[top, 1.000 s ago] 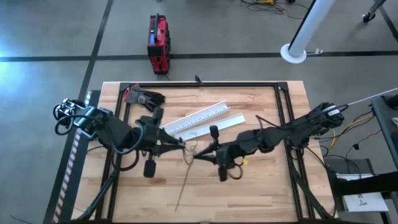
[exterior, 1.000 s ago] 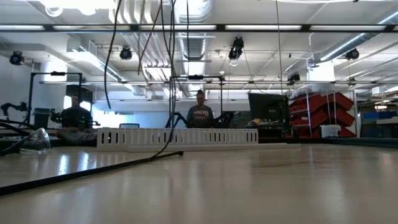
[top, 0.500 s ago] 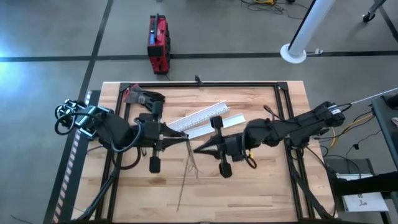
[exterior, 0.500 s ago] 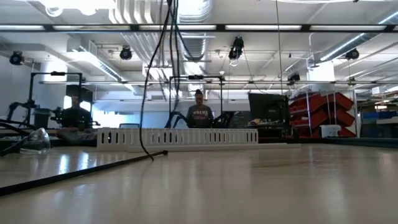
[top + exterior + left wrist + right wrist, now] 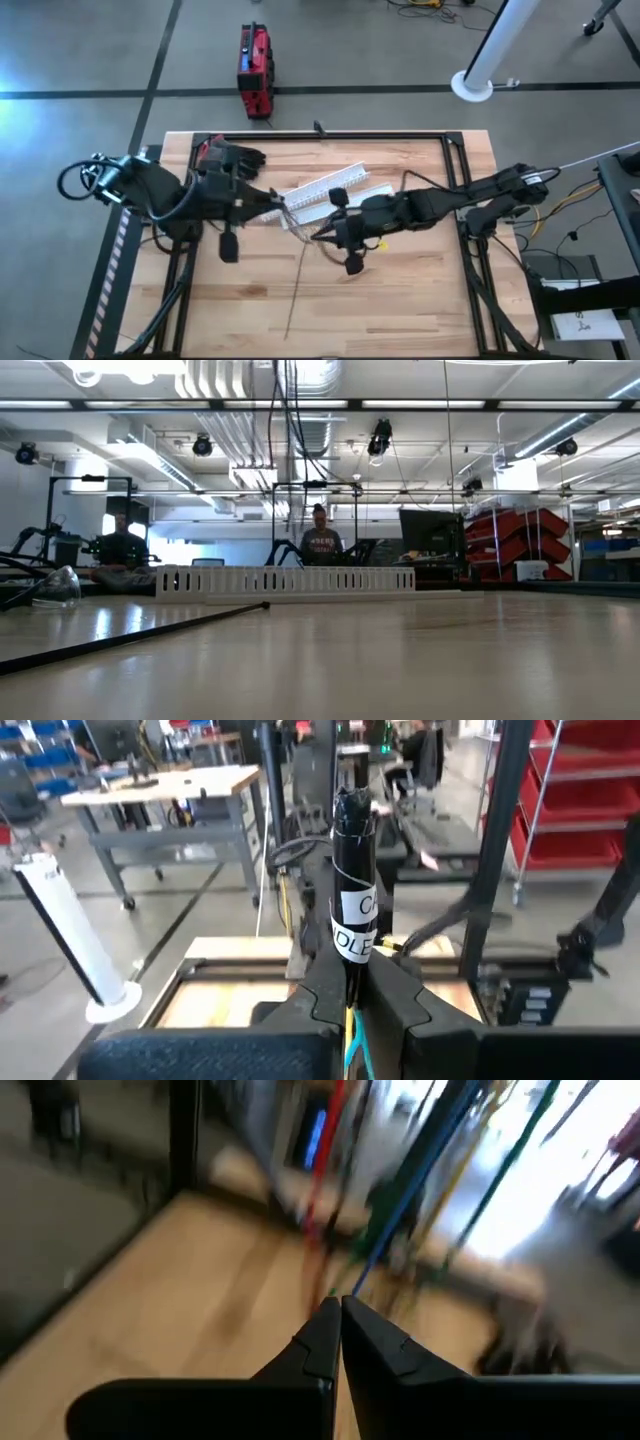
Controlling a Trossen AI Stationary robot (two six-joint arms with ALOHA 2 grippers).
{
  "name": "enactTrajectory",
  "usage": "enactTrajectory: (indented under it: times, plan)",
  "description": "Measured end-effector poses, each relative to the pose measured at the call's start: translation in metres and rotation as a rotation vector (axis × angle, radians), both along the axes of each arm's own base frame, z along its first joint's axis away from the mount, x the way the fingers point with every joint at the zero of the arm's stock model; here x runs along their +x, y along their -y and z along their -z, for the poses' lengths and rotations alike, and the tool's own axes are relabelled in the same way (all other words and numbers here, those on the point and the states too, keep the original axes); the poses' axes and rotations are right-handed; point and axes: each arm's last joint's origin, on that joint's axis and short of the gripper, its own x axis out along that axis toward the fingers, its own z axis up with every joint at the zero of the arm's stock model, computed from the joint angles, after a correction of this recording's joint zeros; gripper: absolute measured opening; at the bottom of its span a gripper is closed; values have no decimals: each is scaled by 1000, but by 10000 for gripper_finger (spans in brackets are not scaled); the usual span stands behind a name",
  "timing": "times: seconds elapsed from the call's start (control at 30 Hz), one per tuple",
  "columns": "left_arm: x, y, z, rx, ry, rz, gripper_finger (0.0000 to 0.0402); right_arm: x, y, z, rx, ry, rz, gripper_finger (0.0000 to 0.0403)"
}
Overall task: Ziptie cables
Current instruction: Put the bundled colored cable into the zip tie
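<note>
Left gripper [image 5: 277, 201]: arm reaching rightward, fingers clamped on the thin multicoloured cables [image 5: 300, 222].
Right gripper [image 5: 316, 236]: arm stretched leftward, fingers pinched on same cables.

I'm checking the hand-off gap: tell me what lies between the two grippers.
In the high view, only the cables span between the left gripper and the right gripper, above the white channel and wooden table.
</note>
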Motion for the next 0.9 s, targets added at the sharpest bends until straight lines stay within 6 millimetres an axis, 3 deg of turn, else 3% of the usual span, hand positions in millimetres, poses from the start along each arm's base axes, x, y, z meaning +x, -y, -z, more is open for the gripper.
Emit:
enactTrajectory:
  times: [0.13, 0.3, 0.43, 0.63, 0.73, 0.9]
  plan:
    - [-14, -8, 0, 18, -65, -4, 0, 4, -2, 36, 25, -212, 12, 9]
    - [-26, -15, -3, 35, -54, -15, 4, 21, -4, 85, 45, -350, 42, 55]
    - [-32, -19, -4, 76, -51, -40, 4, 38, 8, 131, -18, -433, 214, 87]
    - [-34, -21, 3, 107, -89, -44, 4, 56, 25, 195, -43, -525, 263, 111]
    - [-32, -20, 8, 127, -116, -58, 4, 65, 33, 215, -40, -527, 284, 116]
    - [-28, -20, 17, 180, -152, -131, 4, 75, 41, 229, -65, -539, 272, 121]
